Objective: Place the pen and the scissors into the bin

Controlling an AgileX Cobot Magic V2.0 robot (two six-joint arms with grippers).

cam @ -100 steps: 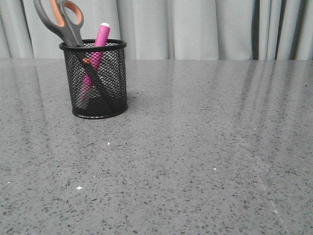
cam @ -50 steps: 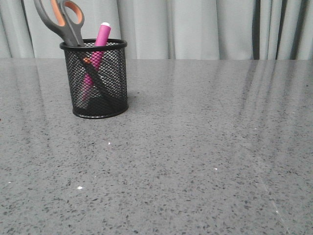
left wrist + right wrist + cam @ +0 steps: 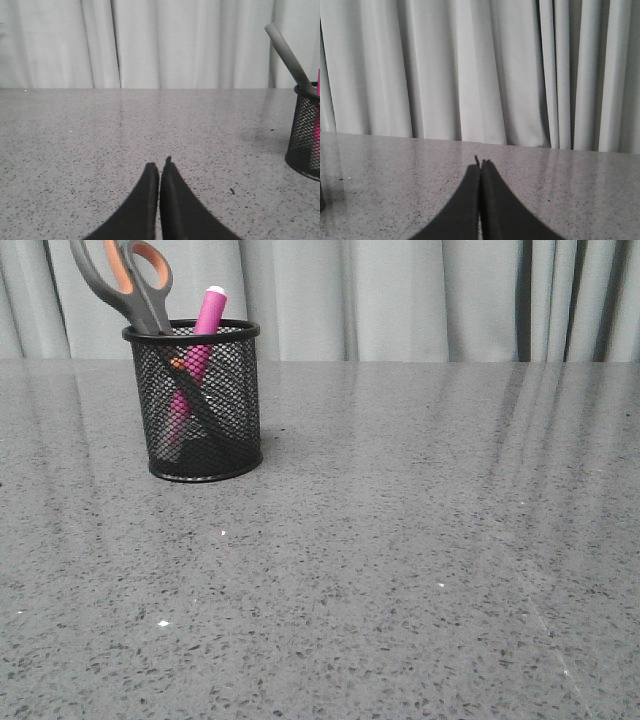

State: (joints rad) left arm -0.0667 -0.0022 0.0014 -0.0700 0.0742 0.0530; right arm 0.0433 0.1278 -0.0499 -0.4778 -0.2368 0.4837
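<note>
The black mesh bin (image 3: 197, 405) stands upright on the grey table at the back left. The magenta pen (image 3: 207, 315) stands tilted inside it, white tip above the rim. The scissors (image 3: 135, 285) stand in it blades down, grey and orange handles sticking out above the rim. The bin (image 3: 305, 135) shows at the edge of the left wrist view with a scissor handle (image 3: 290, 57) above it. My left gripper (image 3: 160, 167) is shut and empty, low over the table, well away from the bin. My right gripper (image 3: 480, 166) is shut and empty. Neither gripper shows in the front view.
The grey speckled table (image 3: 400, 540) stretches from the bin to the front and right. Pale curtains (image 3: 400, 300) hang behind its far edge.
</note>
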